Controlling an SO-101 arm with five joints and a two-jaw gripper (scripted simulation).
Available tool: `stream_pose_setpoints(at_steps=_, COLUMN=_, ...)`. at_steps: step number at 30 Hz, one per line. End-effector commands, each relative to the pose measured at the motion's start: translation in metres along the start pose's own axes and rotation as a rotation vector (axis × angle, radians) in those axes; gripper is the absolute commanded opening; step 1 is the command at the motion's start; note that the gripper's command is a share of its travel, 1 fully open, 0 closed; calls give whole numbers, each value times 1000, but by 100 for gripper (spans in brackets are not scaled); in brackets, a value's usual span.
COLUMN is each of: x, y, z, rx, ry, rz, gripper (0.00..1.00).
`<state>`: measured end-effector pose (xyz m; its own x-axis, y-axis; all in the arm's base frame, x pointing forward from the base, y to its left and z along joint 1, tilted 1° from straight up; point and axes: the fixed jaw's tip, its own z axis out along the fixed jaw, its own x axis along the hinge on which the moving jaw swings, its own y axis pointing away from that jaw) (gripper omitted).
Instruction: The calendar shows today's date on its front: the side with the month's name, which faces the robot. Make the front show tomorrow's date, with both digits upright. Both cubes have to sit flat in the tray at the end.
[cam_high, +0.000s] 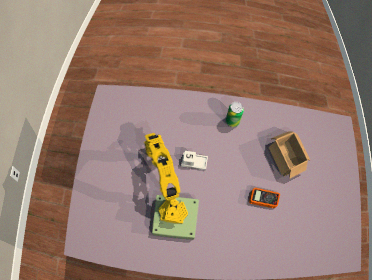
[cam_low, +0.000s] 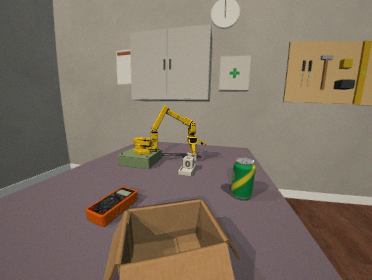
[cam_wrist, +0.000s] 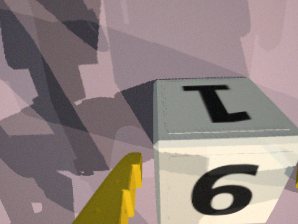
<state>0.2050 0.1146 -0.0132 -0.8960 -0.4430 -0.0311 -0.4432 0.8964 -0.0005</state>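
Note:
The white tray (cam_high: 206, 163) (cam_low: 185, 173) holds one white cube (cam_high: 189, 156) (cam_low: 188, 163) at its end nearer the gripper. That cube shows a 5 on top and a 0 towards the exterior camera. The tray's other end is empty. Another white cube (cam_wrist: 225, 150) stands outside the tray, with a 6 and a 1 facing the wrist camera. In the top view the arm hides it. My gripper (cam_high: 151, 137) (cam_low: 196, 150) (cam_wrist: 219, 169) is open, its yellow fingertips at the left and right of this cube, with a gap visible at the left. The front of the tray is not readable.
A green can (cam_high: 234, 115) (cam_low: 243, 179) stands beyond the tray. An open cardboard box (cam_high: 289, 154) (cam_low: 175, 260) and an orange multimeter (cam_high: 264, 198) (cam_low: 112, 205) are on the far side of the tray from the gripper. The arm's green base (cam_high: 175, 231) (cam_low: 140, 158) is at the near side.

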Motion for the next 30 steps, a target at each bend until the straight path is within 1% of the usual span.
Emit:
stream_pose_setpoints(at_steps=1, x=4, y=2, z=8, rx=-1, ry=23, rz=1, gripper=35)
stream_pose_setpoints(at_steps=6, x=5, y=2, z=13, rx=-1, ry=23, rz=1, gripper=35)
stream_pose_setpoints(at_steps=11, x=5, y=2, z=16, rx=-1, ry=23, rz=1, gripper=35)
stream_pose_setpoints(at_steps=30, x=5, y=1, z=16, rx=-1, ry=23, rz=1, gripper=34)
